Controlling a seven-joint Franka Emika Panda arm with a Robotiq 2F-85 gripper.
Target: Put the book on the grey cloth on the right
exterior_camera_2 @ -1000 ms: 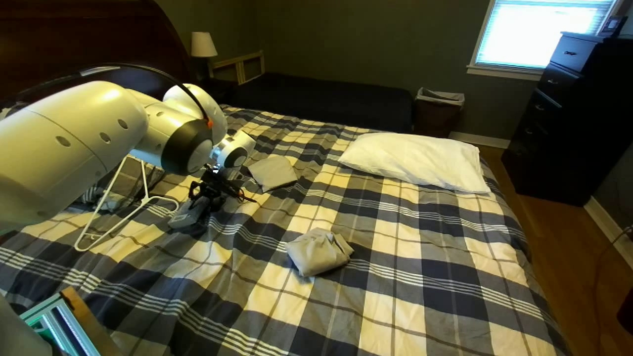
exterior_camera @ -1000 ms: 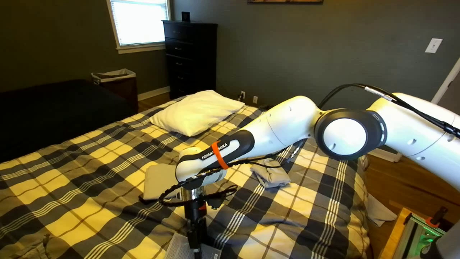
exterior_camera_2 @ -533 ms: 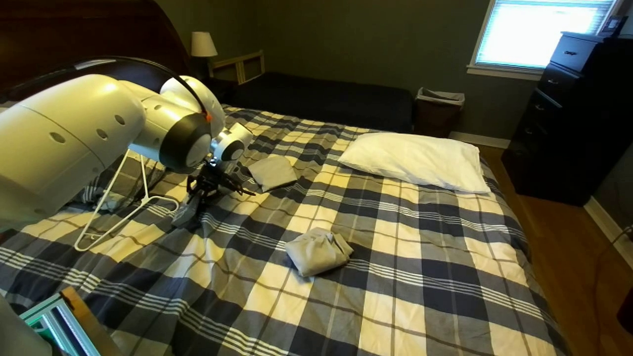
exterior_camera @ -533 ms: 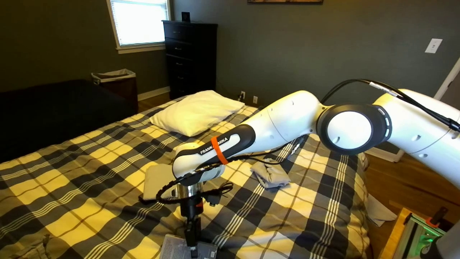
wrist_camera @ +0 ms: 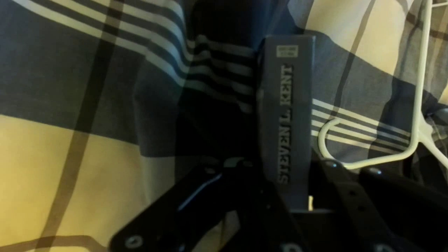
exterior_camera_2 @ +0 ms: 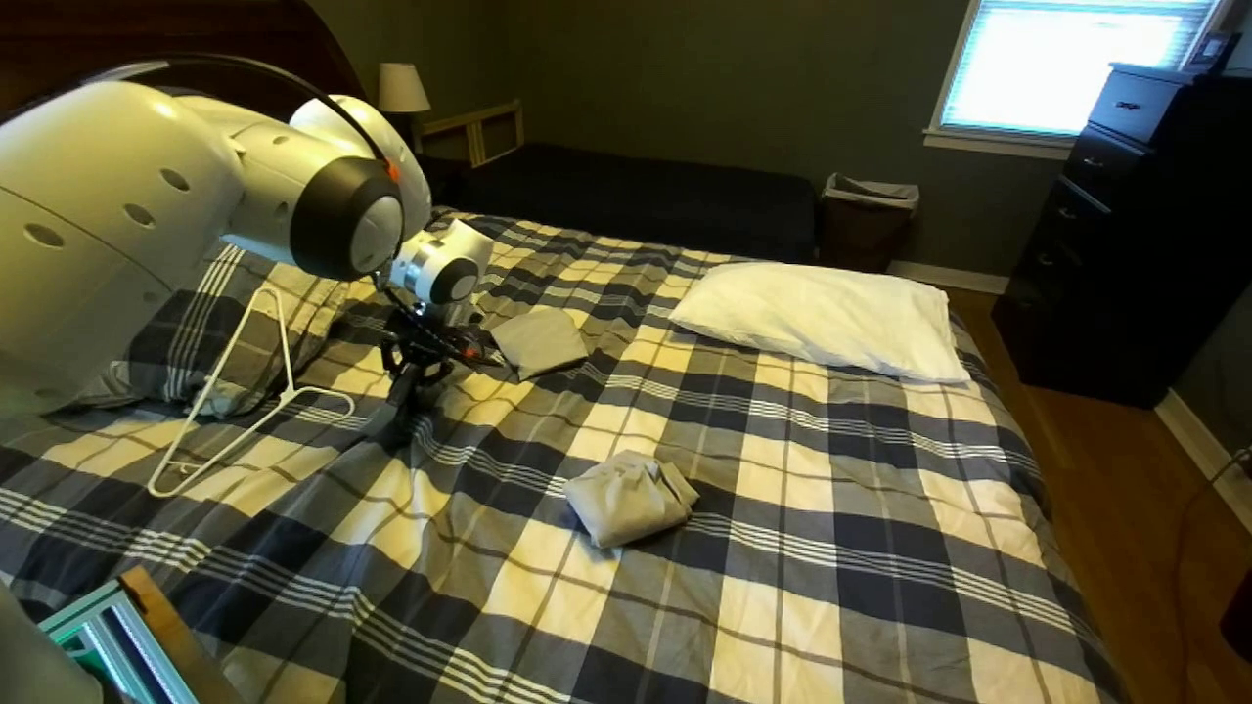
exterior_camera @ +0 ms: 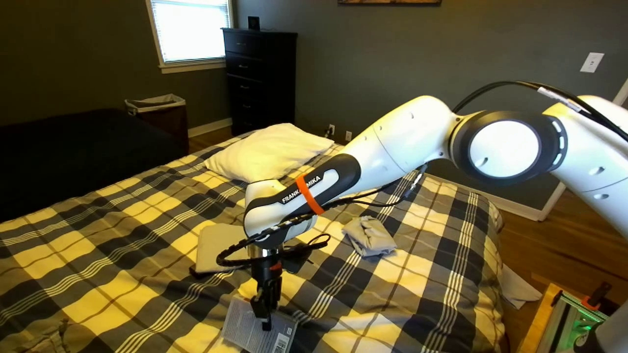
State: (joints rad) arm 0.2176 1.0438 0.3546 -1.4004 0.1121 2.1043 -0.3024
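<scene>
Book (exterior_camera: 248,327): grabbed, and likely lifted.
Gripper (wrist_camera: 286,171): pinched on the book.
Right cloth (exterior_camera: 369,236): at the book's two o'clock in an exterior view; carrying, setting down, letting go seem left.

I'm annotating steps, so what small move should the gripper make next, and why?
Probably a small lift straight up: the gripper looks clamped on the book, but I can't tell whether the book clears the plaid bedspread, and the grey cloth on the right lies apart, so a low carry might drag.
</scene>
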